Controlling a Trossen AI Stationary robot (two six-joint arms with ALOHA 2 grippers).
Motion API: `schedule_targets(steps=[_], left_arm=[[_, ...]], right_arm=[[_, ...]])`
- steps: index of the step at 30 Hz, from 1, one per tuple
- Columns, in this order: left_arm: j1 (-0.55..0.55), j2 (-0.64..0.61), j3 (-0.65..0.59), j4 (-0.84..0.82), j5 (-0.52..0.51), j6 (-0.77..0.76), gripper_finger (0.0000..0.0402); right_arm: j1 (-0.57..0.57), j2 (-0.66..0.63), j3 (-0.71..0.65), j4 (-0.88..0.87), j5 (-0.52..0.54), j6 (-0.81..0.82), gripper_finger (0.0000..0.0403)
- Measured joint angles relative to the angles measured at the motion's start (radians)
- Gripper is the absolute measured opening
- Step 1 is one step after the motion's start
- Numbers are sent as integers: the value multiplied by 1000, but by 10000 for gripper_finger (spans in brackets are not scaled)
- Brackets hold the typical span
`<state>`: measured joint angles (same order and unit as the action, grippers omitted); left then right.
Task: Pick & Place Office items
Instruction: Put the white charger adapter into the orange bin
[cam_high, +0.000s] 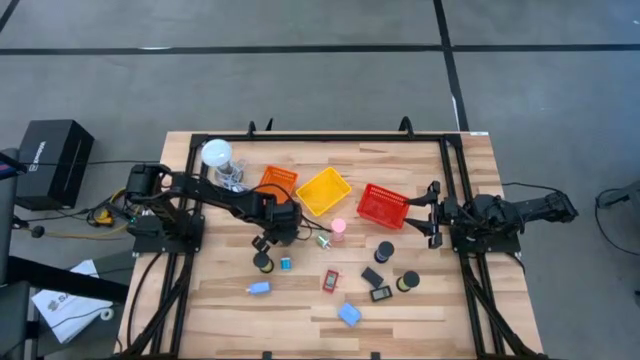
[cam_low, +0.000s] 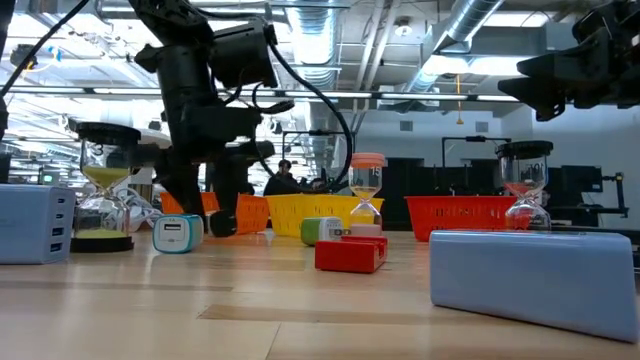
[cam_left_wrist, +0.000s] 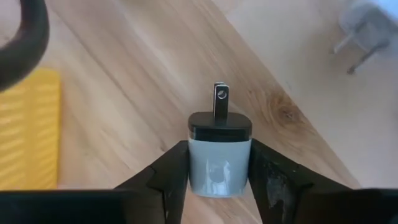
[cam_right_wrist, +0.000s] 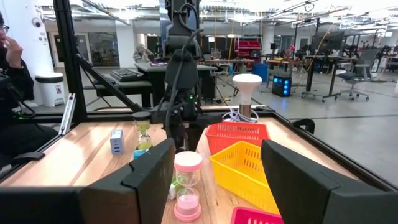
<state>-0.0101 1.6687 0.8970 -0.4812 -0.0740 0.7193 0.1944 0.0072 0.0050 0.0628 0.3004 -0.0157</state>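
pale blue-grey and boxy, the smooth charger plug (cam_left_wrist: 219, 163) with its black cap and metal prong sits pinched between your left gripper (cam_left_wrist: 219, 180)'s dark fingers, above the wood-grain table (cam_high: 420, 310) near the yellow mesh basket (cam_high: 322, 190). your right gripper (cam_right_wrist: 217, 180) waits with fingers spread at the table's right edge.

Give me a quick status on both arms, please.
Left gripper fingers closing around small charger. Right gripper open, waiting beside red basket. Nothing blocking.

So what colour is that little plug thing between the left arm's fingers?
The charger plug is pale grey-blue with a black top face and metal prong, clearest in the left wrist view.
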Motion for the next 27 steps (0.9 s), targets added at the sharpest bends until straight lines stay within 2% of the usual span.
schedule_targets(steps=[5, 10, 14, 21, 27], left_arm=[[0, -80, 0, -5, -26, -29, 133], [11, -228, 1, -13, -165, -37, 141], [74, -340, 1, -14, -225, -134, 144], [259, -409, -3, -28, -220, -275, 138], [386, -358, -58, -31, -48, -364, 140]], right_arm=[[0, 0, 0, -5, 0, 27, 232], [0, 0, 0, -5, 0, 27, 232], [0, 0, 0, -4, 0, 27, 232], [0, 0, 0, -3, 0, 24, 232], [0, 0, 0, -3, 0, 24, 232]])
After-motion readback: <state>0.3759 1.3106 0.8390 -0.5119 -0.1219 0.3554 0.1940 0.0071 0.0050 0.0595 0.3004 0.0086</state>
